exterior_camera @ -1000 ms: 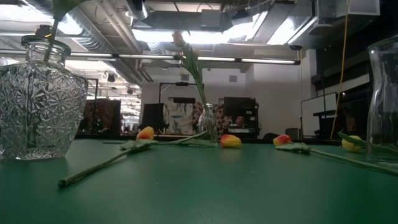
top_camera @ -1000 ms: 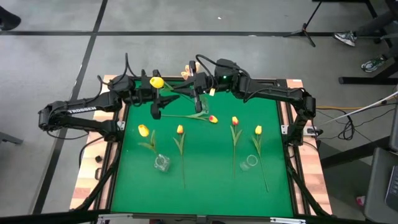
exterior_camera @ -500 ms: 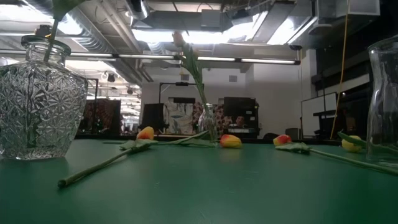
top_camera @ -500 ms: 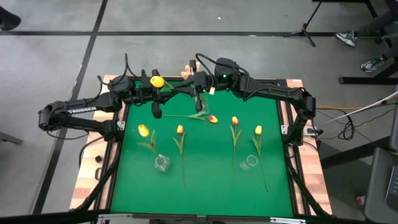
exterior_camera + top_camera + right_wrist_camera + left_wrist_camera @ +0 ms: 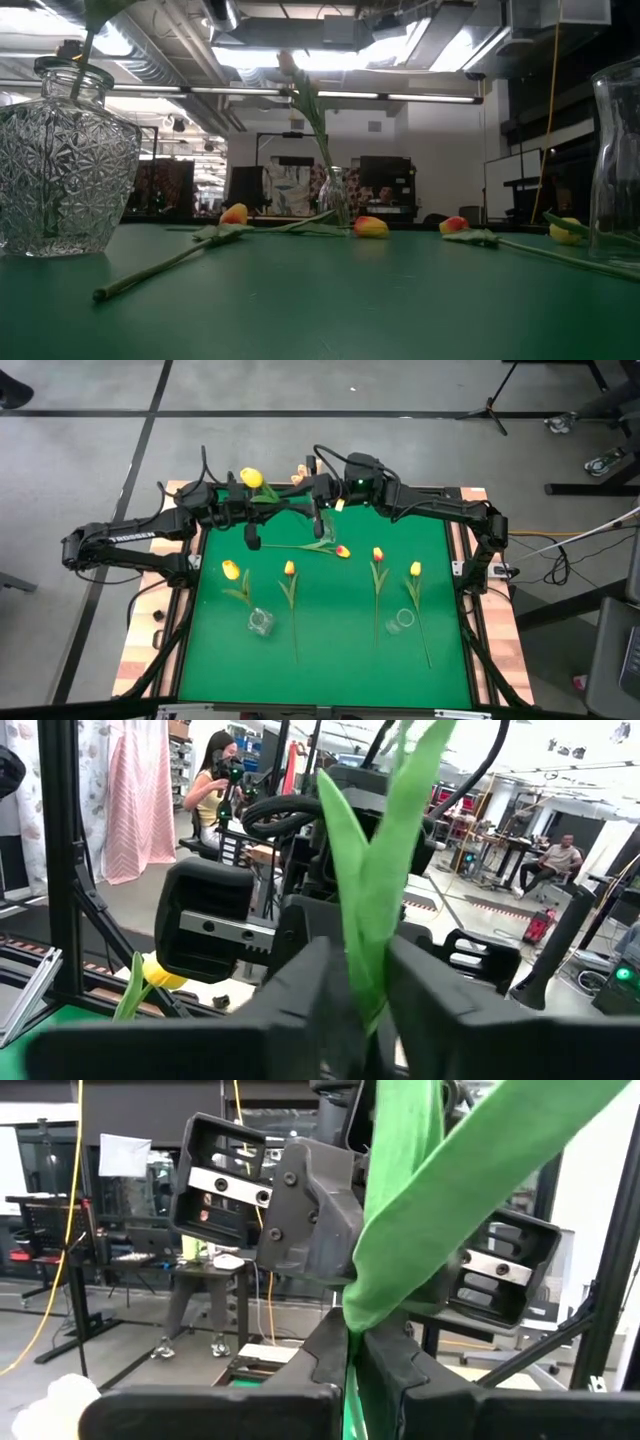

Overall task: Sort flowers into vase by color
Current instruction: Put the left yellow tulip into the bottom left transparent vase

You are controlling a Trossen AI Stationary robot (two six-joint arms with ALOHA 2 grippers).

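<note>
A yellow tulip (image 5: 252,478) hangs in the air over the table's far edge, its green stem (image 5: 285,498) running level between my two grippers. My left gripper (image 5: 268,503) is shut on the stem. My right gripper (image 5: 362,970) faces it from the right, its fingers a little apart with the tulip's leaves (image 5: 375,870) standing between them. Several more tulips lie flat on the green mat: an orange-red one (image 5: 342,550), yellow ones (image 5: 231,569) (image 5: 289,568), others (image 5: 378,554) (image 5: 415,568). My left gripper pinches the green stem (image 5: 350,1365) between its two fingers, just below a broad leaf (image 5: 440,1200) that rises past them. It comes level from the table's left. The tulip is lifted clear of the table. My right gripper: whether its fingers (image 5: 300,990) touch the leaves, I cannot tell.
Two glass vases stand on the near half of the mat (image 5: 261,622) (image 5: 400,622); in the low view they are a cut-glass vase (image 5: 65,160) holding a stem and a plain one (image 5: 615,160). A slim vase (image 5: 335,200) with a pale flower stands at the far middle.
The yellow tulip's head has swung a little toward the table's far edge, while the stem's end at my right gripper has stayed in place. Both arms have kept their places.
</note>
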